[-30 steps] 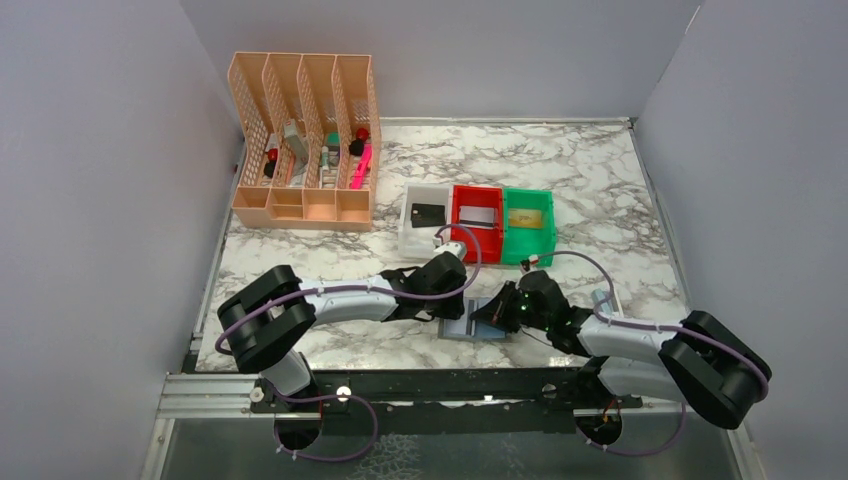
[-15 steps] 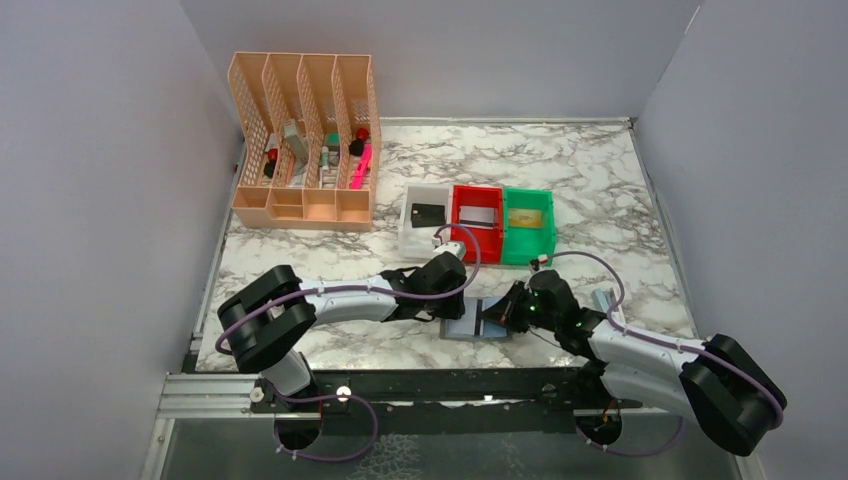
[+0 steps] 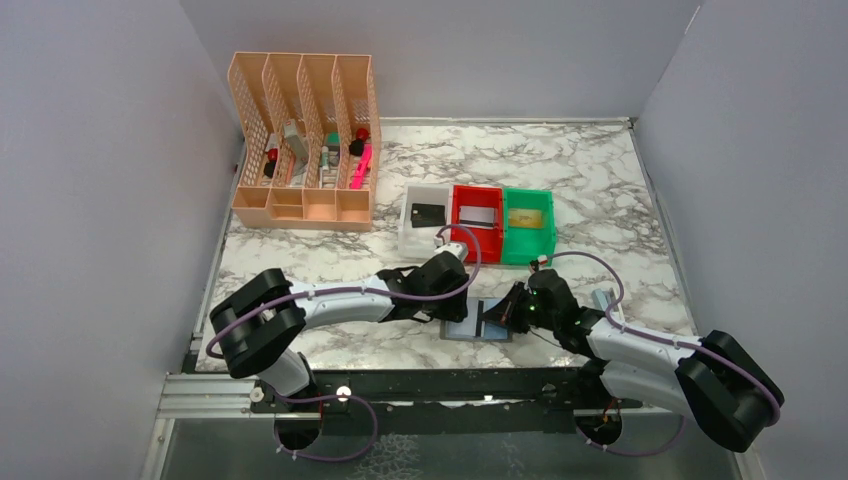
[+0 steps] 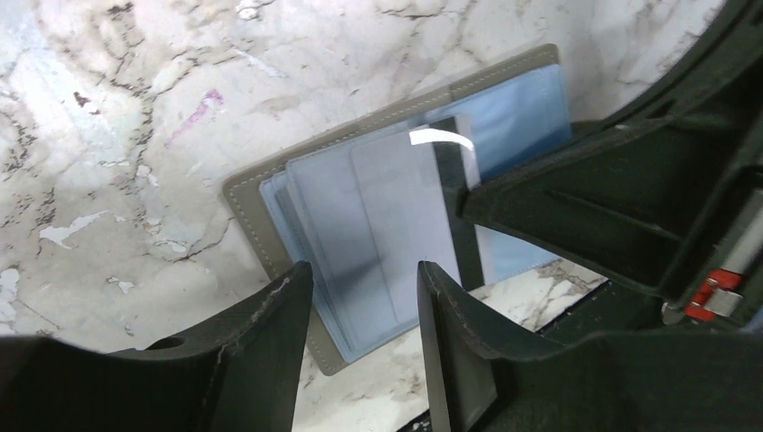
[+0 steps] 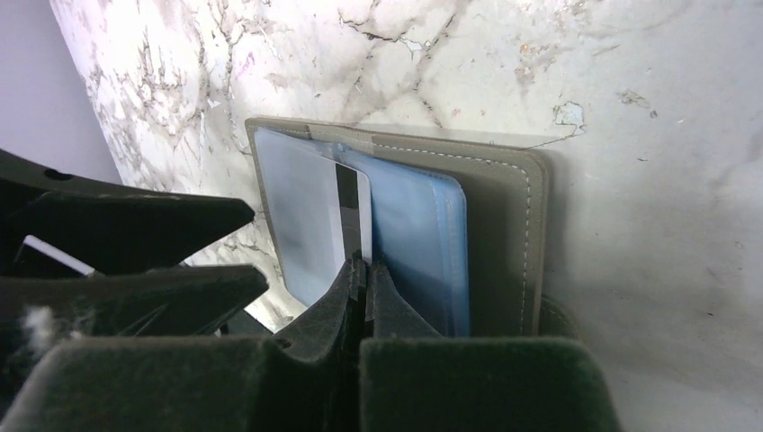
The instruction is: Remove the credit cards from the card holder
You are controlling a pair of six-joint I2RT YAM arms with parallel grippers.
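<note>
The card holder [image 3: 466, 328] lies open and flat on the marble near the front edge, blue pockets up [image 4: 342, 207] [image 5: 504, 225]. A silvery-white credit card with a dark stripe [image 5: 347, 202] [image 4: 449, 193] sticks partly out of a pocket. My right gripper [image 5: 364, 266] [image 3: 504, 314] is shut on that card's edge. My left gripper [image 4: 362, 274] [image 3: 452, 304] hovers over the holder's left edge, jaws open, nothing between them. A black card [image 3: 427, 212], a silvery-white card [image 3: 480, 215] and a gold card [image 3: 527, 217] lie in the bins.
A white bin [image 3: 408, 236], a red bin [image 3: 476, 189] and a green bin [image 3: 548, 235] stand in a row just behind the grippers. An orange file organizer [image 3: 305, 205] with pens stands at the back left. Grey walls close in both sides.
The right gripper has moved a little to the right, and the holder's raised flap now lies flat. The left arm's elbow has shifted slightly left.
</note>
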